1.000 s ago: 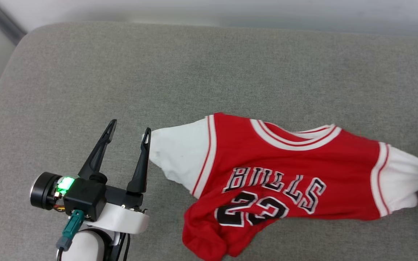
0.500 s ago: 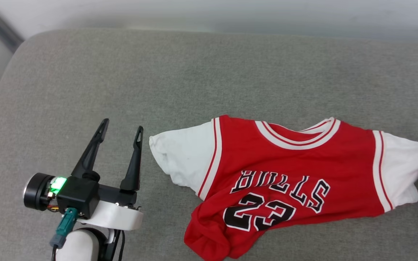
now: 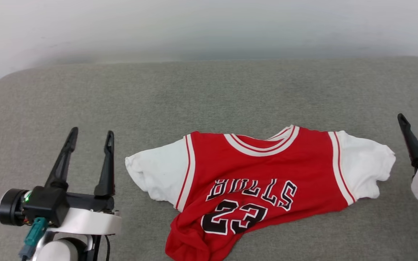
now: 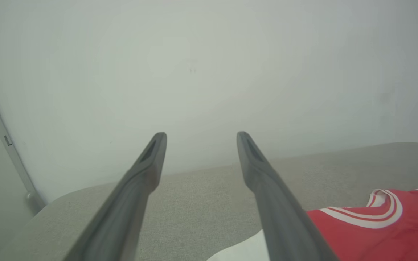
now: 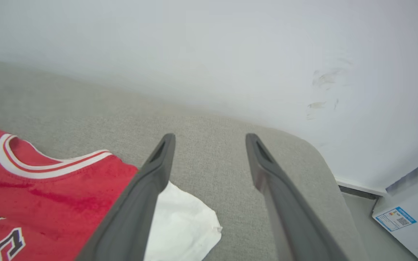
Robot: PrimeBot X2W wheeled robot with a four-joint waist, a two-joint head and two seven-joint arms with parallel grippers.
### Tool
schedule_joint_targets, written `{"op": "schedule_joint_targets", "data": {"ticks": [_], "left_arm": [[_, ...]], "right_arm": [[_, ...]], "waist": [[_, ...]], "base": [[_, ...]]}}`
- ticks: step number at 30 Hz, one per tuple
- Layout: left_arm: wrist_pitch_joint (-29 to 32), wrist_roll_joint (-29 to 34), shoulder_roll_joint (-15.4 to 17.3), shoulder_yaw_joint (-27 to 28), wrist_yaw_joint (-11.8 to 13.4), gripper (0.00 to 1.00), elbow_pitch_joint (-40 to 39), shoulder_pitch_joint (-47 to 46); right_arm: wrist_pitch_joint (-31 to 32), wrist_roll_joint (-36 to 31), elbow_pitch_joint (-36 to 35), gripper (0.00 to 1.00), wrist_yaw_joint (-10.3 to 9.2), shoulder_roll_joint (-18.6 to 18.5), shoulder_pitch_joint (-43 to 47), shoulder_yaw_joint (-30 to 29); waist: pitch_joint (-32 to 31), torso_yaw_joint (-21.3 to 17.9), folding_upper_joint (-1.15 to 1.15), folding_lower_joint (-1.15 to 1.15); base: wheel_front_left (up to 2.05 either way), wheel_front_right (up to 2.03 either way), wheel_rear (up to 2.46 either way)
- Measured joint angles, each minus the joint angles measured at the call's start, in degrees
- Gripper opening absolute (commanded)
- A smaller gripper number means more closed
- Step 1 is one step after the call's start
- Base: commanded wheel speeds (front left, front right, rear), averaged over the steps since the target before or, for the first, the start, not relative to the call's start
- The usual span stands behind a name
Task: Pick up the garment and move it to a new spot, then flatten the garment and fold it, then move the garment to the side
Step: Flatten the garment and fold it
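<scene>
Fingers [image 3: 106, 163] of the left gripper [image 3: 91, 132] and right gripper [image 3: 417, 112] spread wide, empty, flanking the garment [image 3: 259, 170] on the grey cushion [image 3: 194, 94].

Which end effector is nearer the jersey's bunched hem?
Left. The left end effector sits beside the jersey, on the bunched hem side; the right end effector is beyond the opposite sleeve.

Left gripper [image 4: 198, 135], fingers [image 4: 140, 188] apart, over grey cushion [image 4: 201, 195]; garment [image 4: 376, 232] beside, perhaps touching, one finger.
</scene>
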Motion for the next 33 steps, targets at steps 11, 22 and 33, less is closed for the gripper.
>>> {"op": "schedule_joint_targets", "data": {"ticks": [11,22,33], "left_arm": [[1.9,-6.4,3.4,0.3,-2.0,1.00,3.9,0.8],[38.0,-28.2,24.0,-13.2,-2.4,1.00,3.4,-14.4],[64.0,-37.2,35.6,-19.7,-2.4,1.00,7.1,-22.9]], "right_arm": [[-19.4,-4.7,-12.0,1.00,0.00,19.1,12.4,-10.3],[-21.7,-7.1,-14.6,1.00,0.00,22.3,11.4,-13.0],[-22.7,-7.7,-12.8,1.00,0.00,23.6,9.7,-11.1]], "waist": [[0.8,-4.0,0.00,0.00],[5.9,-6.5,0.00,0.01],[10.7,-9.6,0.00,0.00]], "base": [[0.00,0.00,0.00],[0.00,0.00,0.00],[0.00,0.00,0.00]]}}
